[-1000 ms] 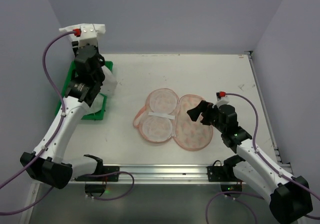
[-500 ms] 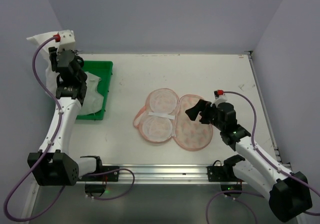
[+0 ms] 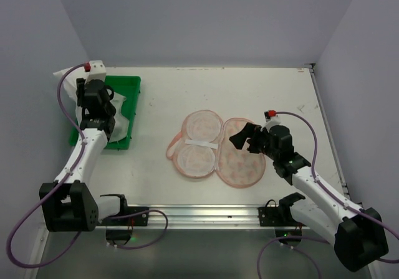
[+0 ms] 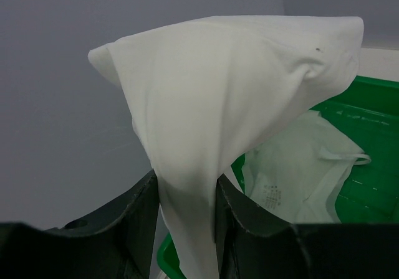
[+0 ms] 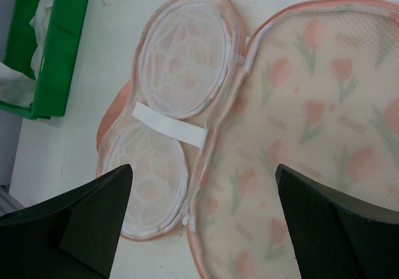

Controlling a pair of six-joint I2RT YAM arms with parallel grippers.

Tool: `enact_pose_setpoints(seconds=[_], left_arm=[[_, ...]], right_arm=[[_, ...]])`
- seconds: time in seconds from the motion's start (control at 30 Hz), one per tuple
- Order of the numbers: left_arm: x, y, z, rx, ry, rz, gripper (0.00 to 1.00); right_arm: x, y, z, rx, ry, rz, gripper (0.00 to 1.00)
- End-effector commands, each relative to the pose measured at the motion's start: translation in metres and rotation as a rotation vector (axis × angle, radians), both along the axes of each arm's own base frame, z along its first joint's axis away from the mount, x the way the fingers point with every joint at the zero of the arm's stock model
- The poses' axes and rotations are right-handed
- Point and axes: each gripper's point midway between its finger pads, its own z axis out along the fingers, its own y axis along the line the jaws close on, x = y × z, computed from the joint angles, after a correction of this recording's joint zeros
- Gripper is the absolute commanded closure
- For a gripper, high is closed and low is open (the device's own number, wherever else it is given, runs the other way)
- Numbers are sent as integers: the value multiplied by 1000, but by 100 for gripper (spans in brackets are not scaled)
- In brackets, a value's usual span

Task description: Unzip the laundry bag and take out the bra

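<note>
The laundry bag (image 3: 215, 148) lies unzipped and spread flat mid-table. Its printed half (image 5: 312, 136) is on the right and its half with white mesh cups (image 5: 181, 61) is on the left. My right gripper (image 3: 240, 139) hovers over the bag, open and empty, and its own view (image 5: 201, 170) looks down on the zip seam. My left gripper (image 3: 84, 86) is partly closed on the white bra (image 4: 230, 86) and holds it up at the far left corner of the green tray (image 3: 128, 83). The fabric is pinched between the fingers (image 4: 140, 210).
More white fabric (image 4: 299, 167) with a strap and a printed label lies in the green tray (image 4: 374, 98); I cannot tell if it is one piece with the held cloth. Grey walls stand close behind and to the left of the left arm. A metal rail runs along the near table edge (image 3: 199, 213).
My left arm swung left and back from over the tray, then came down, still holding the white fabric. My right gripper shifted slightly left over the bag.
</note>
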Motion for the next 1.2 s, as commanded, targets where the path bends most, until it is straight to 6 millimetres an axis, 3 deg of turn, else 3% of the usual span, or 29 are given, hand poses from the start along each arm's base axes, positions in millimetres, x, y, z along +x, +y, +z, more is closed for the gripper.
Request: enact_pose_setpoints(seconds=[0.0, 0.23, 0.5, 0.57, 0.63, 0.87, 1.0, 1.17], left_arm=[[24, -1, -2, -23, -34, -16, 59], [69, -11, -29, -52, 50, -100, 59], [114, -19, -92, -109, 196, -134, 57], [117, -18, -113, -132, 250, -119, 57], [117, -16, -118, -141, 265, -89, 59], [89, -11, -116, -137, 308, -42, 60], [97, -17, -124, -150, 327, -91, 58], [112, -19, -159, -194, 407, -75, 58]], right_arm=[[9, 4, 26, 21, -78, 14, 1], [5, 1, 21, 5, -71, 14, 1], [3, -4, 20, -24, -70, 10, 1], [3, -8, 21, -37, -80, -4, 1], [3, -11, 20, -46, -83, -18, 1], [4, -11, 15, -44, -70, -22, 1], [4, -9, 11, -43, -60, -10, 1], [4, -10, 11, -48, -62, -18, 1]])
